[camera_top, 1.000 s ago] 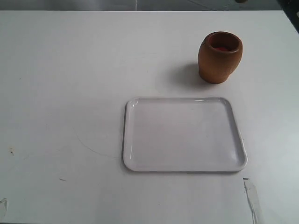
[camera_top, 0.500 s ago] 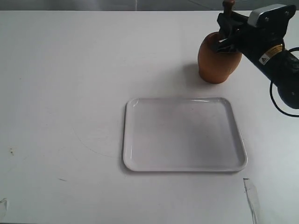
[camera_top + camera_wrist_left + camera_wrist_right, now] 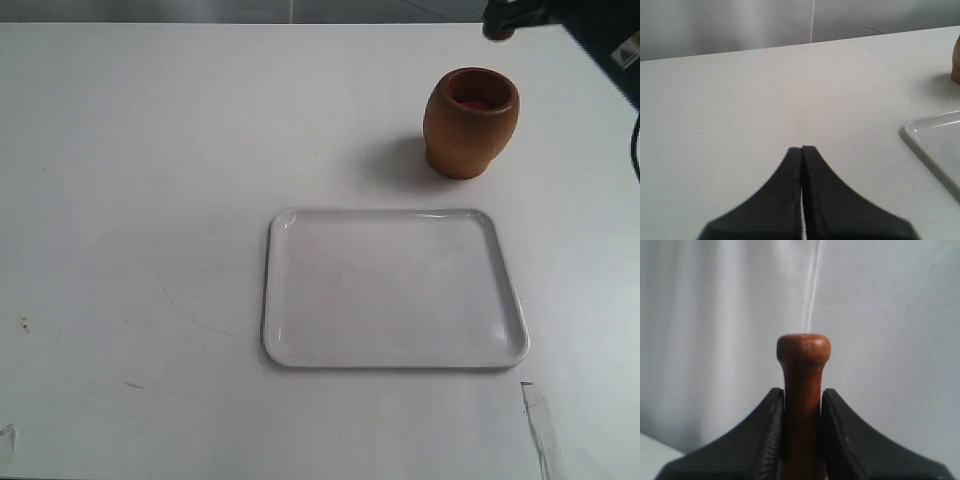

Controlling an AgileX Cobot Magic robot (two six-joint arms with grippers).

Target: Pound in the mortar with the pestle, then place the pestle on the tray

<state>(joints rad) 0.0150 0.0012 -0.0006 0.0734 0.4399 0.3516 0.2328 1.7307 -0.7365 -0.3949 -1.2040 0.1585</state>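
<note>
The light brown wooden mortar (image 3: pixel 470 122) stands upright at the back right of the table, its reddish inside showing; its edge (image 3: pixel 956 60) also peeks into the left wrist view. The white tray (image 3: pixel 394 288) lies in front of it with nothing on it, and one corner (image 3: pixel 935 145) shows in the left wrist view. My right gripper (image 3: pixel 802 395) is shut on the reddish-brown pestle (image 3: pixel 803 370), knobbed thin end pointing out past the fingertips. In the exterior view only part of that arm (image 3: pixel 560 25) shows at the top right, above the mortar. My left gripper (image 3: pixel 802 148) is shut on nothing, over bare table.
The white table (image 3: pixel 150 200) stretches left of the tray and mortar. A grey wall or curtain (image 3: pixel 740 22) runs behind the table's far edge. A thin pale strip (image 3: pixel 540 425) lies near the front right edge.
Half a second ago the right gripper held the pestle down at the mortar's mouth; now it has lifted up and away to the top right. One second ago the arm was almost out of view.
</note>
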